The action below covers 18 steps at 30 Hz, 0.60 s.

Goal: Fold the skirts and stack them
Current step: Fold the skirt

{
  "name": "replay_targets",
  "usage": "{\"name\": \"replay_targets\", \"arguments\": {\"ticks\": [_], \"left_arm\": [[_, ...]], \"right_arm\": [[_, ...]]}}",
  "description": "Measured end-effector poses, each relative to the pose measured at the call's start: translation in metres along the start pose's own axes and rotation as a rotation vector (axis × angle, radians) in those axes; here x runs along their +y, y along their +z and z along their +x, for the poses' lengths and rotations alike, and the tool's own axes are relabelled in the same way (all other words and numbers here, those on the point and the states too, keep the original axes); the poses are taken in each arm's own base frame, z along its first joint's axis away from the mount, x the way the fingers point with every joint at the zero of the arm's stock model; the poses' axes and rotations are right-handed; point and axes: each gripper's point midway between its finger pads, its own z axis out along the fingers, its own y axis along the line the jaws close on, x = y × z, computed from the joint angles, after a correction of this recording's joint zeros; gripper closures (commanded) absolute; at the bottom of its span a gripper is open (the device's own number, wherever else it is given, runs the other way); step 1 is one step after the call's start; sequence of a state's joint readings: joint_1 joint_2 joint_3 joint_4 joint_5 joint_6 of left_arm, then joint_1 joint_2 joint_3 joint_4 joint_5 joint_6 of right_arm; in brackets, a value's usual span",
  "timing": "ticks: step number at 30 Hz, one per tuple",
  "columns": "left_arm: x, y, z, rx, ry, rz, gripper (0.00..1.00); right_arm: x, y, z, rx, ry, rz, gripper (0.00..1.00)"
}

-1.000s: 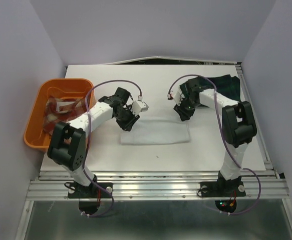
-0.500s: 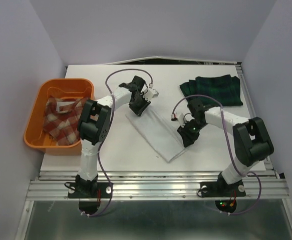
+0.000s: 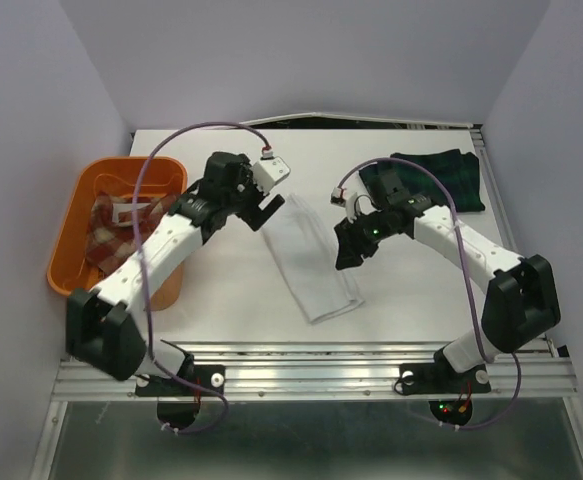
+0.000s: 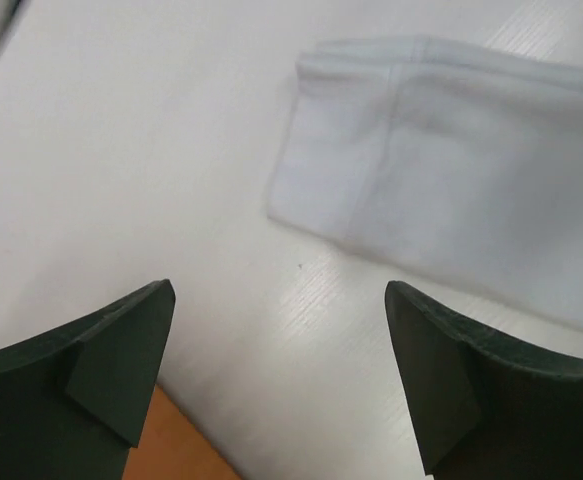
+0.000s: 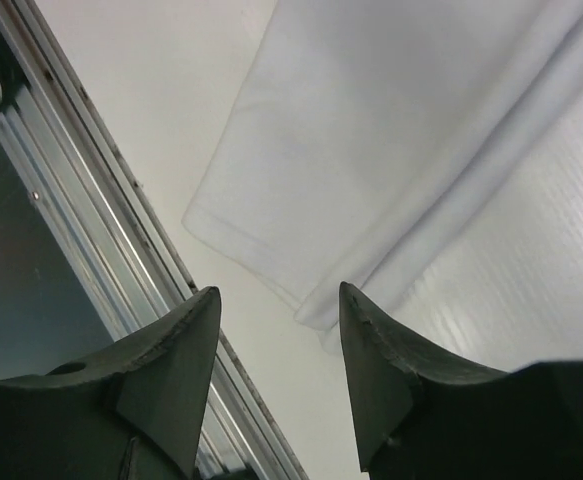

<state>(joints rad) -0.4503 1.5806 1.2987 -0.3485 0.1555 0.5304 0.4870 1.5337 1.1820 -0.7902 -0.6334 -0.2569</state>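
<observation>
The white skirt (image 3: 313, 262) lies folded in a narrow strip, running diagonally across the middle of the table. My left gripper (image 3: 262, 209) hovers open just left of its far end, nothing between the fingers; the left wrist view shows that end of the white skirt (image 4: 451, 170) ahead of the left gripper (image 4: 281, 300). Open and empty, my right gripper (image 3: 348, 254) hangs right of the strip, and the right wrist view shows the right gripper (image 5: 279, 300) above the near corner of the white skirt (image 5: 371, 150). A green-navy plaid skirt (image 3: 436, 180) lies folded at the back right. The red-and-tan plaid skirt (image 3: 116, 236) is crumpled in the basket.
The orange plastic basket (image 3: 99, 172) stands at the table's left edge, with my left arm passing over its right side; a corner of the basket (image 4: 171, 455) shows under the left fingers. The table's metal front rail (image 5: 71, 200) runs close to the white skirt's near end.
The white skirt has swung from lying crosswise to a diagonal. Both grippers, which held its ends half a second ago, have opened and drawn off it.
</observation>
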Motion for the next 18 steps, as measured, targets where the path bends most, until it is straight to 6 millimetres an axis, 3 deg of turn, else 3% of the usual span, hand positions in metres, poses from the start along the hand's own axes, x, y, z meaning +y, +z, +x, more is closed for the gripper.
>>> {"name": "replay_targets", "arguments": {"ticks": [1, 4, 7, 10, 13, 16, 18], "left_arm": [[-0.002, -0.033, -0.013, -0.097, 0.025, -0.044, 0.01], [-0.021, -0.084, -0.032, -0.266, 0.087, -0.104, 0.02], [-0.057, -0.1, -0.033, -0.324, 0.15, -0.1, 0.01], [-0.094, -0.089, -0.024, -0.284, 0.211, -0.057, 0.02], [-0.139, -0.057, 0.004, -0.146, 0.305, 0.025, 0.01], [-0.192, -0.045, 0.022, -0.074, 0.434, 0.118, 0.03], [-0.225, -0.042, 0.028, -0.059, 0.515, 0.168, 0.09]], "right_arm": [[-0.001, -0.002, -0.005, -0.024, 0.007, 0.001, 0.45], [0.0, -0.001, -0.022, -0.094, 0.027, -0.045, 0.48], [0.001, 0.017, -0.028, -0.097, 0.056, -0.138, 0.5], [-0.009, 0.041, -0.018, -0.049, 0.106, -0.188, 0.51], [-0.021, 0.064, 0.014, 0.03, 0.172, -0.202, 0.52], [-0.026, 0.07, 0.039, 0.081, 0.219, -0.196, 0.52], [-0.031, 0.07, 0.046, 0.092, 0.241, -0.184, 0.52]]}}
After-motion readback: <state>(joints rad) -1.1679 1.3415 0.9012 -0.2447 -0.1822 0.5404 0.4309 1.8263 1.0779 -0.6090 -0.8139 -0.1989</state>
